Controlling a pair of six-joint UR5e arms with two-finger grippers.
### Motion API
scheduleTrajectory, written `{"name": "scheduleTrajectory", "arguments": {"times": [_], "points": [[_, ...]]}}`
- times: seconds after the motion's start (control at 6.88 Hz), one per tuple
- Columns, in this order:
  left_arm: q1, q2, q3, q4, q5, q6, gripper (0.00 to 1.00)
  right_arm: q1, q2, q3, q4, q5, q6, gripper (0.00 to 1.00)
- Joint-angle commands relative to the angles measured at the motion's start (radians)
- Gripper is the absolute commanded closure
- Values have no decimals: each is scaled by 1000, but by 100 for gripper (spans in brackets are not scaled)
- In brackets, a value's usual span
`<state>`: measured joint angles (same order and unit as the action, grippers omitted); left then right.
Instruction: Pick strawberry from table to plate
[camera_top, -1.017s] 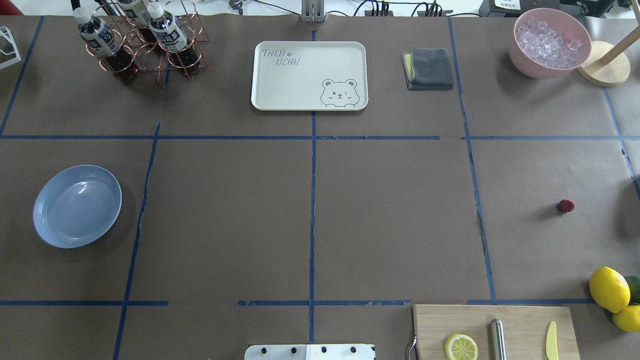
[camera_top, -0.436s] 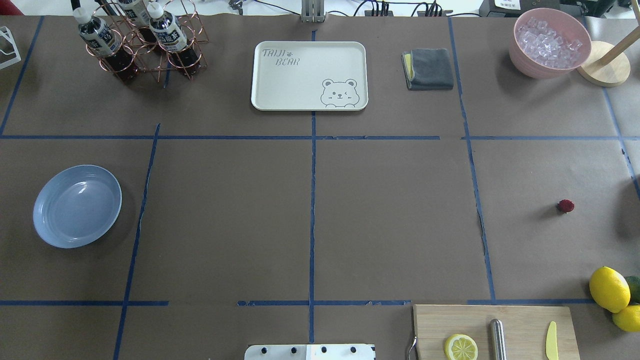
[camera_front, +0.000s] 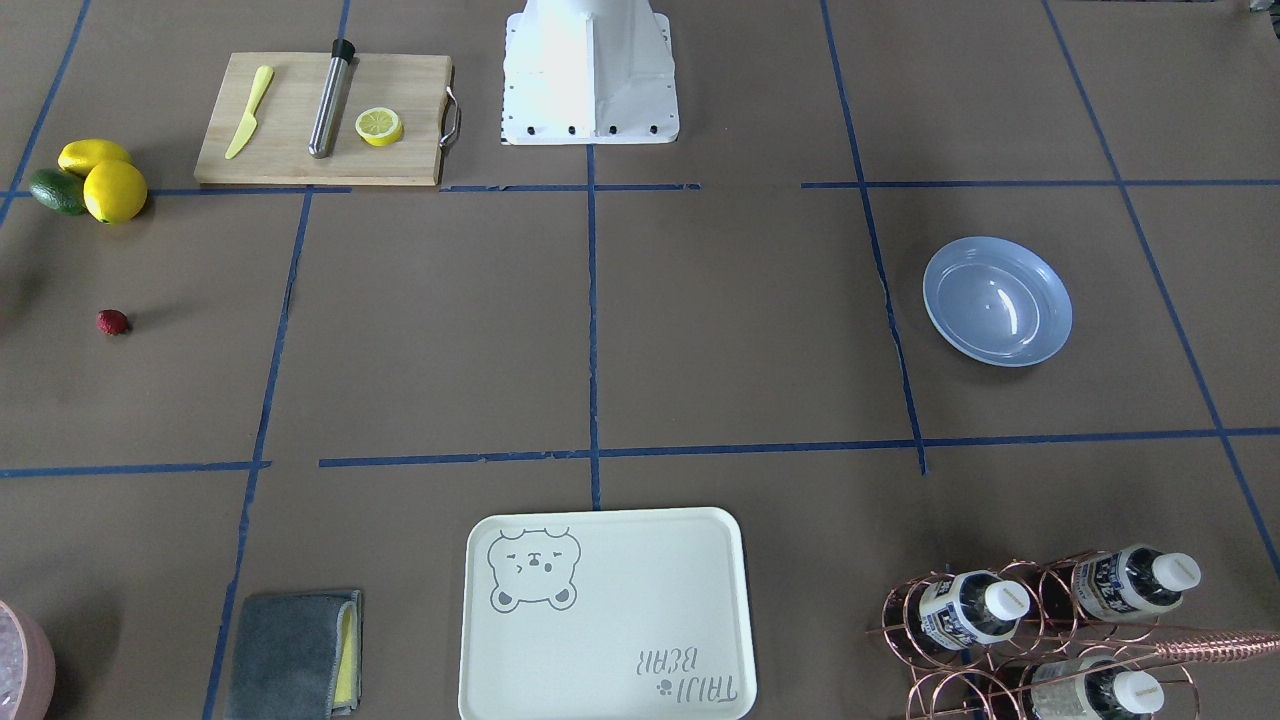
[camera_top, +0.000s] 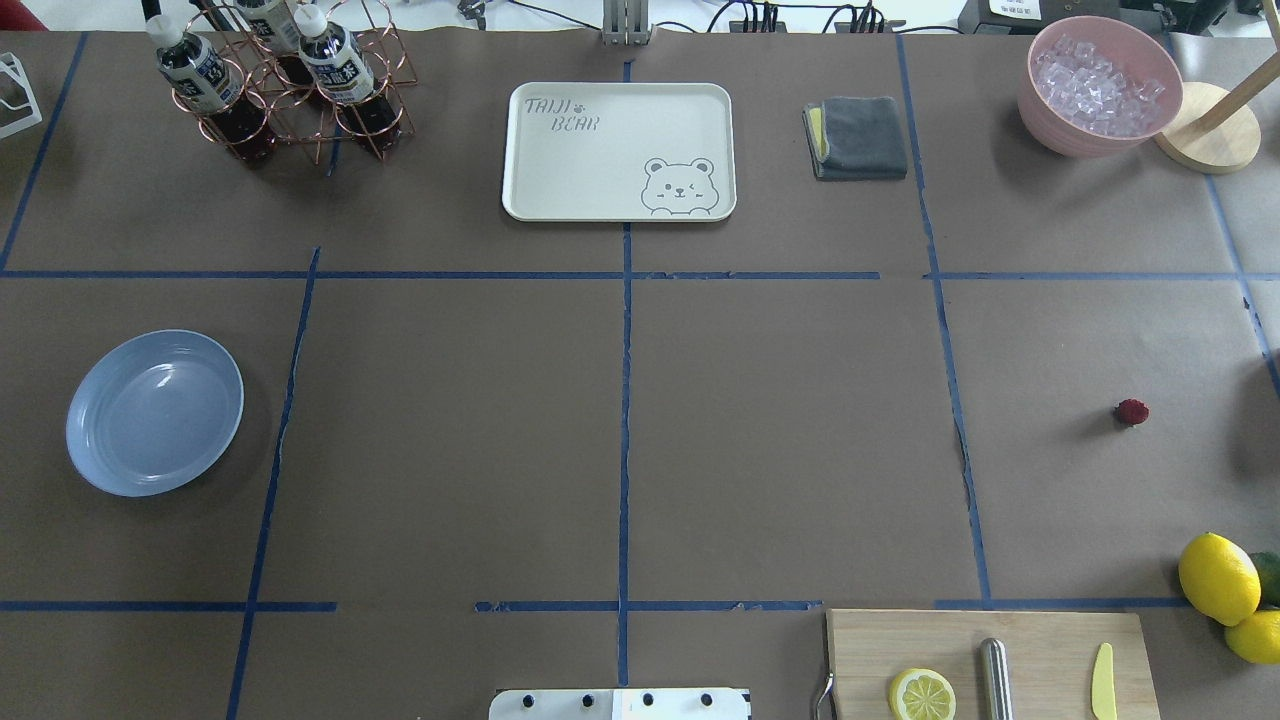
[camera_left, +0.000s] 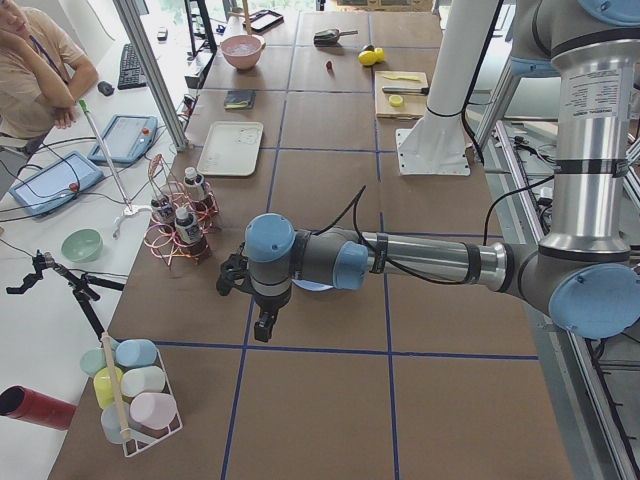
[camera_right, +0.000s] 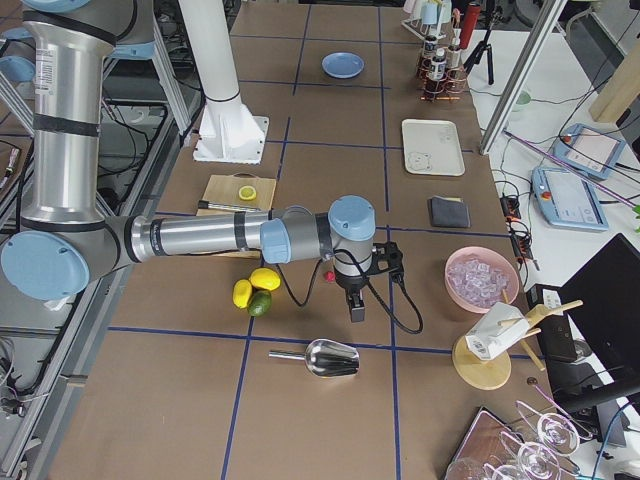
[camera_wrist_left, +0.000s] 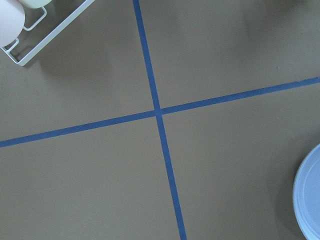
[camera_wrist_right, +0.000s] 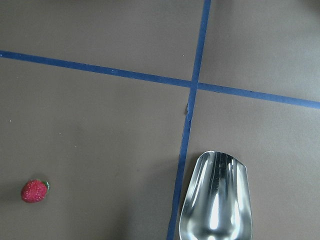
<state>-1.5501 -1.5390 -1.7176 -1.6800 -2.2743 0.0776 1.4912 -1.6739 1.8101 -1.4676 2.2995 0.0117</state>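
Note:
The strawberry (camera_top: 1132, 412) lies alone on the table (camera_top: 780, 430) at the right side, small and dark red; it also shows in the front view (camera_front: 112, 321) and low left in the right wrist view (camera_wrist_right: 34, 190). The blue-grey plate (camera_top: 155, 412) sits empty at the far left (camera_front: 997, 301), and its rim enters the left wrist view (camera_wrist_left: 310, 200). My right gripper (camera_right: 353, 308) hangs above the table just beyond the strawberry. My left gripper (camera_left: 262, 328) hangs beside the plate. Both show only in side views, so I cannot tell whether they are open or shut.
A metal scoop (camera_wrist_right: 216, 200) lies near the right gripper. Lemons (camera_top: 1218, 578) and an avocado sit at the right front, beside a cutting board (camera_top: 990, 660) with a lemon half. A cream tray (camera_top: 618, 150), a bottle rack (camera_top: 285, 85), a grey cloth (camera_top: 858, 137) and a pink ice bowl (camera_top: 1098, 85) line the far edge.

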Motion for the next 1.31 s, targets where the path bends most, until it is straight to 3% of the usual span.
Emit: {"name": "scheduleTrajectory", "arguments": {"times": [0.0, 0.29, 0.58, 0.73, 1.16], "points": [[13, -22, 24, -242, 16, -10, 0, -17, 23, -11, 149, 4, 33, 0], [51, -26, 56, -548, 16, -31, 0, -17, 22, -18, 188, 28, 59, 0], [97, -20, 108, -757, 0, -254, 0, -17, 23, -23, 190, 28, 59, 0], [228, 5, 125, -859, 5, -277, 0, -17, 29, -20, 190, 31, 69, 0], [404, 81, 167, -943, 68, -675, 0, -17, 31, -23, 190, 29, 76, 0]]}}
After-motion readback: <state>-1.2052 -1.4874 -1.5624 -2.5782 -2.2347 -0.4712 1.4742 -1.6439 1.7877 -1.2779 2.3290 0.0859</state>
